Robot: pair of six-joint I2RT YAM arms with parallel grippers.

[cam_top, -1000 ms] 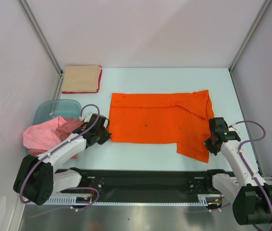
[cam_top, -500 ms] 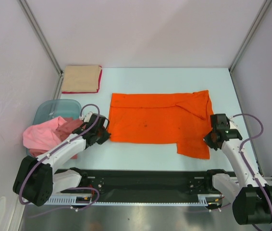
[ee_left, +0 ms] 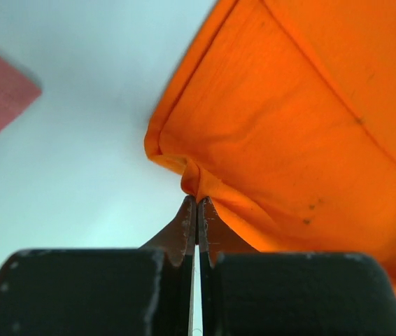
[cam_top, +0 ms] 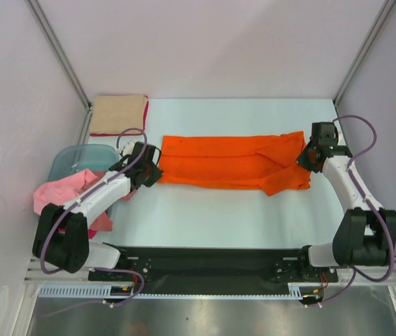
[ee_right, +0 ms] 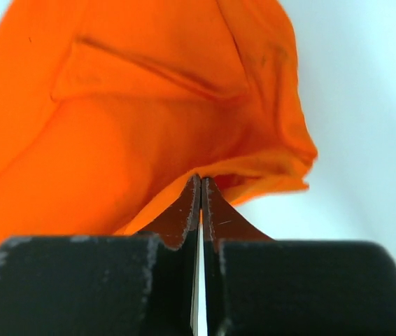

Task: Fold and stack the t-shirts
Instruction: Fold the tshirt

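Bright orange cloth t-shirt (cam_top: pixel 233 162) at centre of frame on pale counter (cam_top: pixel 240 217), part doubled over. Left hand (cam_top: pixel 152 169) and right hand (cam_top: pixel 308 155) each pinched tight on shirt's end edge. Step, as judged: lengthwise fold. Next calls for laying held edge flush along upper edge, then letting go.

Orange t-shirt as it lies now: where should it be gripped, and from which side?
By its two end corners, each arm from its own side: the orange t-shirt lies as a long band, and the left gripper and right gripper pinch those corners.

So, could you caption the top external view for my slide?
Left hand and right hand pinch opposite ends of the half-folded orange t-shirt; a folded tan t-shirt lies far left.
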